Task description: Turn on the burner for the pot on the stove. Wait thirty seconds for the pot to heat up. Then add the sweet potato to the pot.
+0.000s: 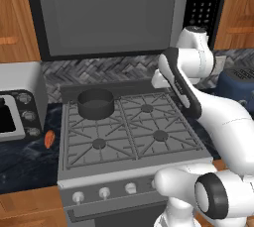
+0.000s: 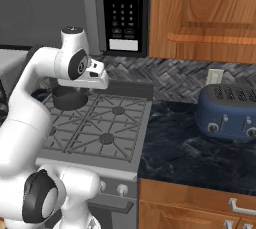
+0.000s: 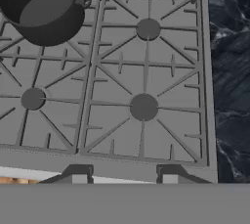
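We see the stove (image 1: 131, 139) from both sides, with the pot (image 1: 95, 103) standing on its rear left burner (image 1: 97, 113), at about ten o'clock from the middle of the grates. The burner cap itself is hidden under the pot, so we can only point at the grate arms beside it. The pot's dark inside holds nothing that we can make out.

The sweet potato (image 1: 49, 139) lies on the dark counter (image 1: 27, 159) at nine o'clock of the stove, just off its left edge and well apart from the pot. Behind it stands a silver toaster oven (image 1: 17, 103), cut off by the picture's left edge. On the other side of the stove, at three o'clock, a blue toaster (image 2: 229, 112) sits on the counter near a wall outlet (image 2: 214, 77). A microwave (image 2: 121, 10) hangs above the range.

The arm's forearm crosses over the right rear of the stove and blocks part of the grates there. White knobs (image 1: 104, 193) line the front panel; the arm's lower joint hides the rightmost ones.

In the hand view the gripper (image 3: 121, 178) hangs above the stove's front edge, its two fingertips (image 3: 79, 179) standing wide apart and holding nothing.
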Controlling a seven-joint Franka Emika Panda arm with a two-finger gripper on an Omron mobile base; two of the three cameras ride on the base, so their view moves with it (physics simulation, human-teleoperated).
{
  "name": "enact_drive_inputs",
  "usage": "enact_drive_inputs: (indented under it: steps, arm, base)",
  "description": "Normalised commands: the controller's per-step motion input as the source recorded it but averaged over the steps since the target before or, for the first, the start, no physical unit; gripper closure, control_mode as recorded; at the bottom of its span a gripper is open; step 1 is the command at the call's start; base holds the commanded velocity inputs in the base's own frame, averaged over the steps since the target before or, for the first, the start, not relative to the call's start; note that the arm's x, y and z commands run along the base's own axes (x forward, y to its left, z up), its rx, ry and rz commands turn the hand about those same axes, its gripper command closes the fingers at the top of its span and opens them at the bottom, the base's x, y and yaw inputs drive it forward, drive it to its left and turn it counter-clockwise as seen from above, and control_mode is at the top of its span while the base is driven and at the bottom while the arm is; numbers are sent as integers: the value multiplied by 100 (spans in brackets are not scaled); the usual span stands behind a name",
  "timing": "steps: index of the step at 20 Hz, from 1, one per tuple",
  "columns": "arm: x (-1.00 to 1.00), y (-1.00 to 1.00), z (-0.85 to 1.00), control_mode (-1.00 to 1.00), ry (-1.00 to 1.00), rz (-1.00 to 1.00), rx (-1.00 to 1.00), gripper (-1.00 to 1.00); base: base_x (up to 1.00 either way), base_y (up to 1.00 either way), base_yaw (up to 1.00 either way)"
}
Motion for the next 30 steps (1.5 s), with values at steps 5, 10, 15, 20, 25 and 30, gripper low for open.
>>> enact_drive_inputs:
  steps: [5,10,15,20,25,30]
  arm:
    - [-9,0,0,-100,0,0,0,-100]
    - [-25,18,-6,-100,0,2,-5,-100]
    - [-48,38,-1,-100,-10,6,-8,-100]
    - [-60,40,-4,-100,-17,10,-9,-100]
    - [-55,38,-5,-100,-22,11,-11,-100]
    - [-58,41,-6,-100,-21,10,-11,-100]
  base:
    - [0,0,0]
    - [0,0,0]
    - [0,0,0]
    - [0,0,0]
    - [0,0,0]
    - [0,0,0]
